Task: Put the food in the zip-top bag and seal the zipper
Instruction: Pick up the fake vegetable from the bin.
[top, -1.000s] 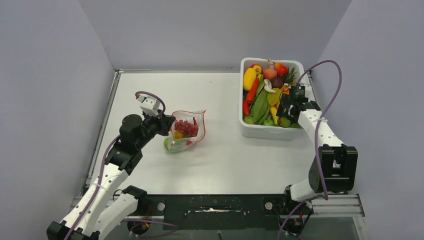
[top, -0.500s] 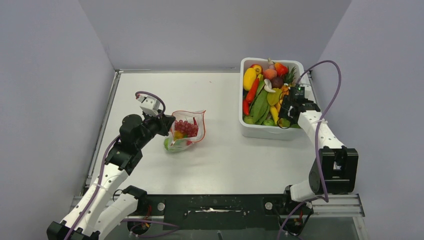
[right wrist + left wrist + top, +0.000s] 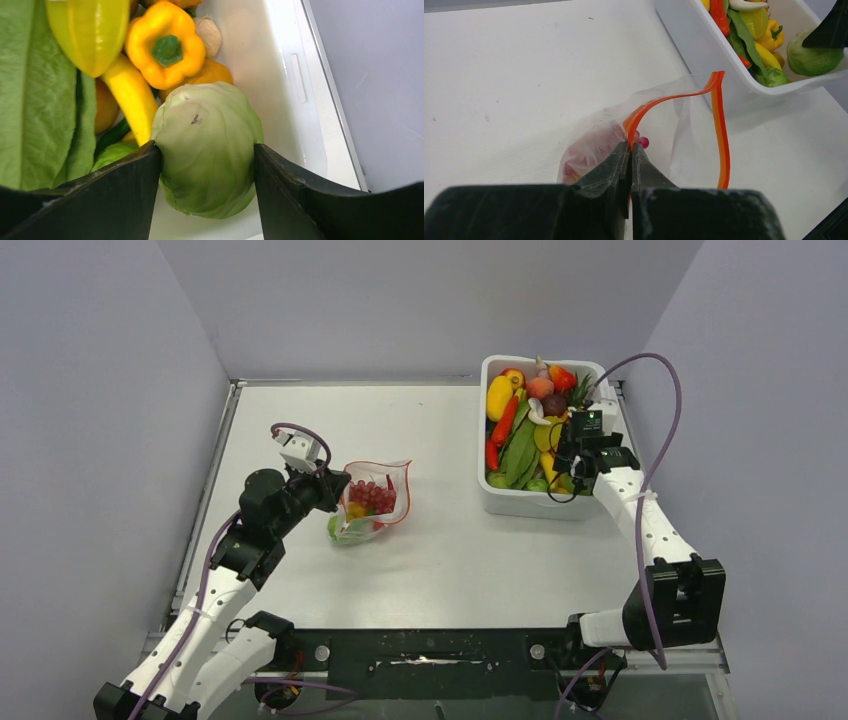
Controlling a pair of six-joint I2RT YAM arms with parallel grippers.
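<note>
Right gripper [image 3: 206, 152] clamps the cabbage [image 3: 207, 125]; left gripper [image 3: 630, 146] pinches the zipper [image 3: 722, 125].

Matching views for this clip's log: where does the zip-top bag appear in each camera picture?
Top external: zip-top bag left of centre on the table, its rim pinched by the left gripper.
Left wrist: mid-frame, orange zipper arching above the shut jaws.
Right wrist: not in it.
Shared landmark: the white tub, seen in all three views.
</note>
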